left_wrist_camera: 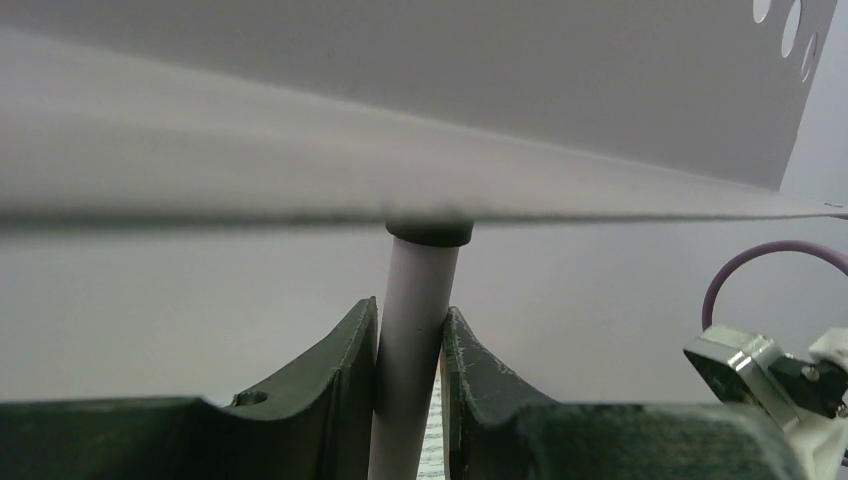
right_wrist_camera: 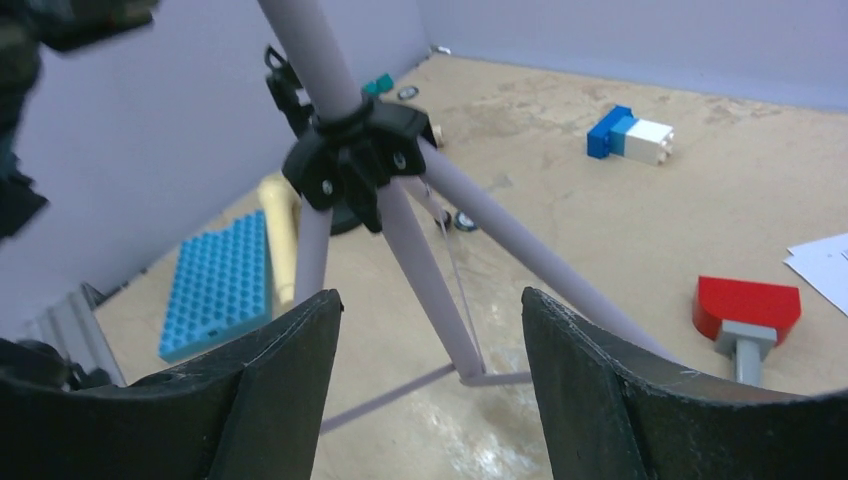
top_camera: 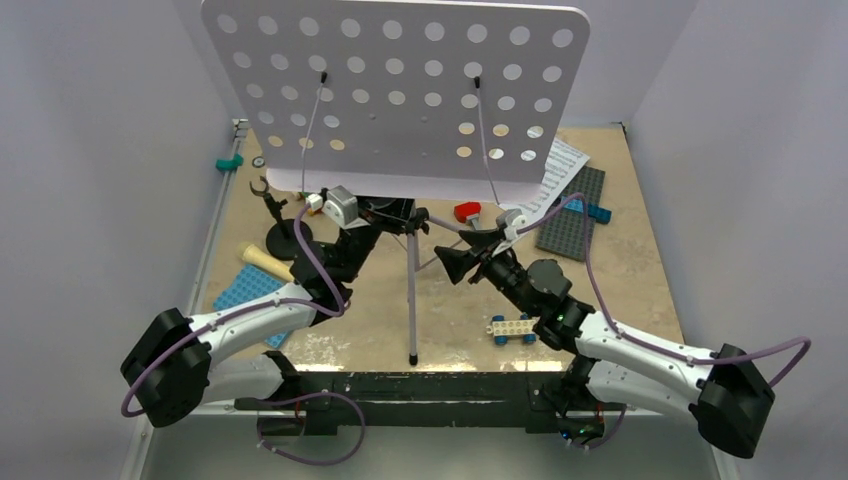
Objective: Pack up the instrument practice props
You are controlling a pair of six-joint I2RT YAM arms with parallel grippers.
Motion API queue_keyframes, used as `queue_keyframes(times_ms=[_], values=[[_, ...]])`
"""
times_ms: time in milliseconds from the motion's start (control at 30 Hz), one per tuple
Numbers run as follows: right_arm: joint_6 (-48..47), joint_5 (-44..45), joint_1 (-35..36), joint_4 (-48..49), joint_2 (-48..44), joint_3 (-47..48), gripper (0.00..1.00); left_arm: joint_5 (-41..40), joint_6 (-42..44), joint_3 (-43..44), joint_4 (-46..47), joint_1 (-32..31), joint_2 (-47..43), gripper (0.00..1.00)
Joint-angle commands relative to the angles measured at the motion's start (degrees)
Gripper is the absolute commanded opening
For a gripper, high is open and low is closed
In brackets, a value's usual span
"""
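The lilac perforated music stand [top_camera: 395, 90] stands upright mid-table on its thin tripod [top_camera: 411, 300]. My left gripper [left_wrist_camera: 410, 320] is shut on the stand's pole [left_wrist_camera: 415, 290] just under the desk. My right gripper [right_wrist_camera: 430, 300] is open and faces the tripod legs [right_wrist_camera: 425, 270] below the black hub [right_wrist_camera: 350, 150], touching nothing. White sheet-music pages [top_camera: 555, 175] lie at the back right. A cream-yellow toy microphone [top_camera: 265, 262] lies at the left next to the black round-base mic stand [top_camera: 285, 238].
A blue studded baseplate [top_camera: 245, 290] lies front left and a grey one [top_camera: 572, 215] back right. A red piece [right_wrist_camera: 748, 305], a blue-and-white brick [right_wrist_camera: 630, 135] and a small wheeled brick [top_camera: 513, 328] lie loose. White walls enclose the table.
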Motion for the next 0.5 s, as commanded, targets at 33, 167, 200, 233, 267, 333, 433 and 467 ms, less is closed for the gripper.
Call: queue_keyframes(times_ms=[33, 167, 200, 233, 267, 333, 433, 467], values=[[3.41, -7.38, -1.03, 6.76, -0.38, 3.55, 0.68, -4.66, -7.47, -10.76, -23.44, -1.58, 4.18, 0.0], [-4.29, -9.6, -1.05, 3.76, 3.16, 8.53, 0.61, -5.84, -7.78, -11.36, -23.2, -2.55, 3.77, 0.0], [-6.77, -10.05, -1.01, 3.29, 4.05, 9.33, 0.59, -6.03, -7.78, -11.43, -23.24, -2.77, 3.58, 0.0], [-7.7, -10.16, -1.01, 3.35, 4.66, 9.65, 0.58, -6.16, -7.7, -11.49, -23.28, -2.98, 3.5, 0.0], [-9.38, -10.18, -1.0, 3.67, 5.29, 9.89, 0.57, -6.26, -7.57, -11.41, -23.47, -3.16, 3.38, 0.0], [-11.09, -11.65, -1.05, 3.88, 6.53, 10.4, 0.55, -6.28, -7.29, -11.25, -23.99, -3.28, 3.16, 0.0], [-13.29, -12.27, -1.02, 3.85, 8.56, 11.73, 0.52, -6.37, -7.08, -10.84, -24.31, -3.29, 3.15, 0.0], [-13.7, -12.14, -1.01, 3.8, 9.32, 12.25, 0.5, -6.29, -7.08, -10.74, -24.34, -3.3, 3.17, 0.0]])
